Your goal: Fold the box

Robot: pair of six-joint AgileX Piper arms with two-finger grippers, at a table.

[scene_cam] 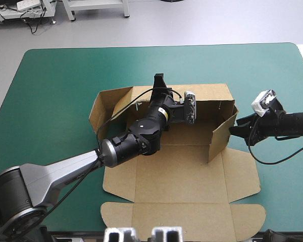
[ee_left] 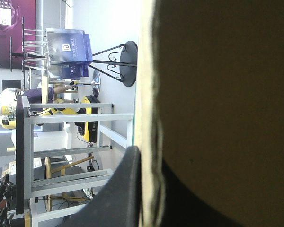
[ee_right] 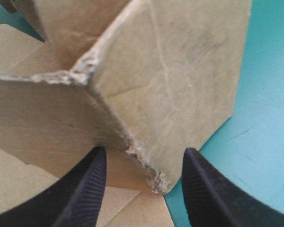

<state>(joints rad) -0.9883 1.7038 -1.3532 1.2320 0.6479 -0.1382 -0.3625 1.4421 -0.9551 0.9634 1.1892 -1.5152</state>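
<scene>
One brown box (scene_cam: 182, 166) lies at the middle of the teal-green table (scene_cam: 55, 91), a cut sheet partly raised into a tray. Its tray end is toward the table's far edge and its flat lid (scene_cam: 182, 219) points to the near edge, reaching past it. The sheet's long axis therefore runs from far edge to near edge, while the tray's longer sides lie parallel to the far edge.

Three walls stand:
- the far wall (scene_cam: 212, 103)
- the left wall (scene_cam: 97, 112), slanted outward toward the table's left edge
- the right wall (scene_cam: 221, 137), angled inward over the base

Two side flaps lie flat on the cover, one (scene_cam: 118, 177) toward the left edge and one (scene_cam: 242, 176) toward the right edge.

Two grippers are at work. The left gripper (scene_cam: 159, 83) reaches across the tray's base from the near left corner and sits at the top rim of the far wall. In the left wrist view one black finger (ee_left: 118, 198) presses against the pale cut edge of the board (ee_left: 147, 118), with the sheet pinched between the fingers, so this gripper is clamped on the box. The right gripper (scene_cam: 235, 129) comes in from the table's right edge at the tray's right near corner. In the right wrist view its fingers (ee_right: 85, 194) stand apart with the worn bottom corner of the standing wall (ee_right: 156, 182) between them.
</scene>
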